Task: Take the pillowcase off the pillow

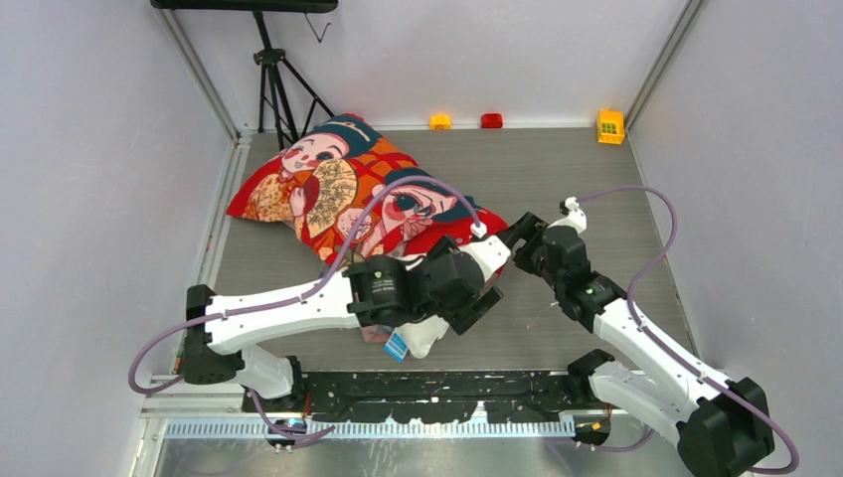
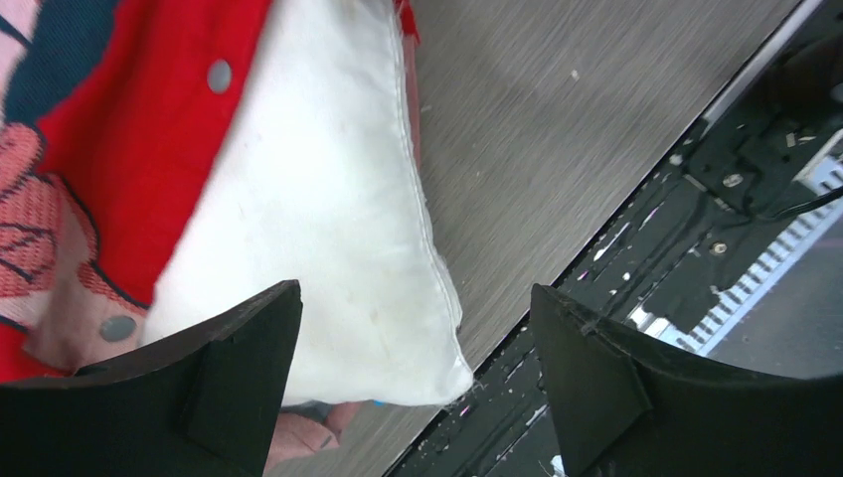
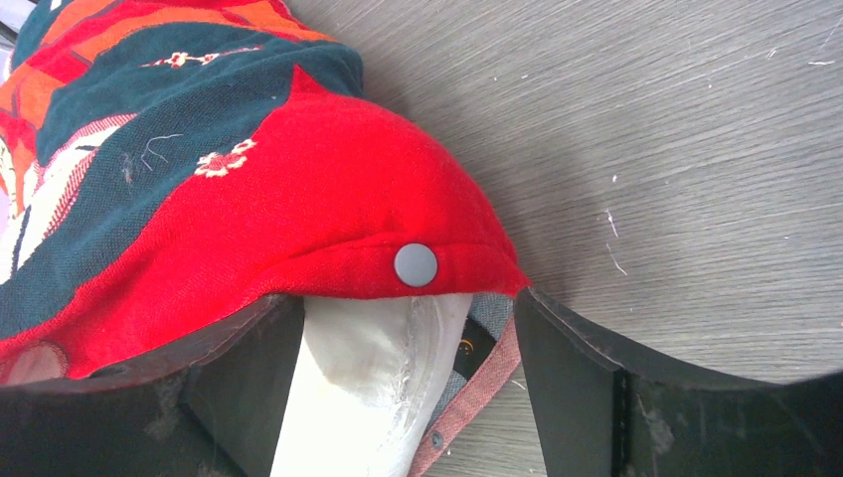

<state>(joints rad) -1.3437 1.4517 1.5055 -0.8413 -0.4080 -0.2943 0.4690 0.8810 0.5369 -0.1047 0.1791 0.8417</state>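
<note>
Left gripper (image 2: 413, 298) is hanging wide open over the pillow's (image 2: 328, 199) bare white corner by the table's (image 1: 557, 179) near edge, gripping nothing. Right gripper (image 3: 408, 298) is gaping too, straddling the pillowcase (image 3: 298, 179) hem where the pillow is poking out. The covered end is pointing toward the far-left corner.

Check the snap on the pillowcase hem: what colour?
Grey. The round snap sits on the red hem of the pillowcase; clearest in the right wrist view.

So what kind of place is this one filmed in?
Probably a lab robot cell: plain white walls boxing in a grey table, a tripod in the far corner, toy blocks along the back wall.
</note>
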